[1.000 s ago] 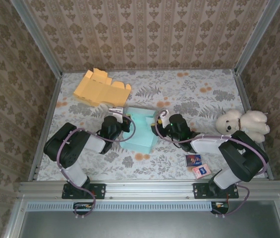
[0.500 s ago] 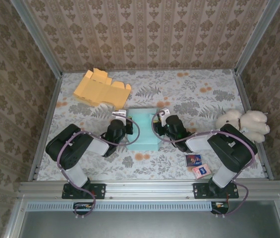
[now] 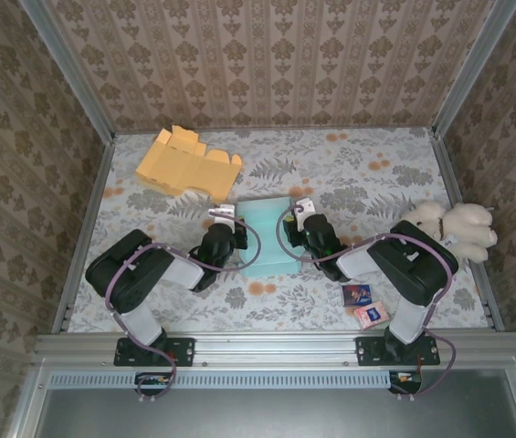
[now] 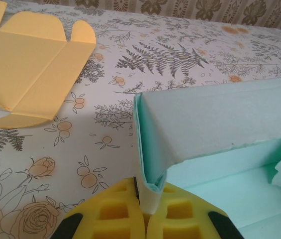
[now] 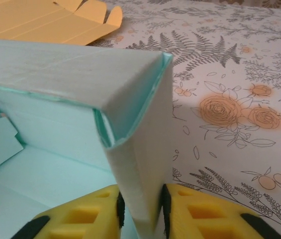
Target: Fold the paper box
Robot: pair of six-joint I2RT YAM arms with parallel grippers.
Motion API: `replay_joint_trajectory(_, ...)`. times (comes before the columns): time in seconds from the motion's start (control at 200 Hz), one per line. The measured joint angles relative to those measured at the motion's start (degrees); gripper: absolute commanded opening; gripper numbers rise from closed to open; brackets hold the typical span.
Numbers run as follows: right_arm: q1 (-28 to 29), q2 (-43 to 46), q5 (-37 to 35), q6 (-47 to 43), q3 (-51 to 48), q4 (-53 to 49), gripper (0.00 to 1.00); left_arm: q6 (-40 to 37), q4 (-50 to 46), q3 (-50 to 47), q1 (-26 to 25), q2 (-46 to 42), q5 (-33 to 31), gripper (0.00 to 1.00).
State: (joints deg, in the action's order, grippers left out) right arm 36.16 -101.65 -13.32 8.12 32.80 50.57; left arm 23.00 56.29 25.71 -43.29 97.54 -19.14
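Since a second ago the teal paper box has swung square, and the right arm's elbow has drawn in. The box sits near the flat orange carton, toward the arms. The left gripper is clamped tight on the box wall facing the carton. The right gripper is still closing on the wall farthest from it.
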Motion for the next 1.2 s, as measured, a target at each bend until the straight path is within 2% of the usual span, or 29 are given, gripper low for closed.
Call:
replay_joint_trajectory(0.185,0.2,-1.6,-3.3,0.9,0.0,1.2,0.22,2.3,-1.2,0.4,-1.7,0.0,-2.9,0.0)
replay_joint_trajectory(0.38,1.2,-1.7,-10.0,3.6,0.9,0.1,0.19,6.6,-7.6,2.3,-4.4,-1.6,-7.3,0.0)
replay_joint_trajectory(0.625,2.9,-1.7,-19.5,9.8,4.3,-8.4,0.18,13.5,-19.5,6.6,-8.4,-3.6,-12.7,0.0)
replay_joint_trajectory(0.845,4.6,-1.7,-25.9,12.7,7.2,-15.8,0.19,16.8,-24.1,7.5,-10.9,-4.6,-15.3,0.0)
replay_joint_trajectory(1.085,4.9,-1.5,-27.8,13.4,7.3,-17.7,0.23,17.6,-26.1,8.5,-12.0,-4.7,-15.7,0.0)
replay_joint_trajectory(1.2,4.3,-1.0,-24.4,12.9,5.7,-14.7,0.29,17.6,-26.9,8.6,-12.1,-4.9,-16.6,0.0)
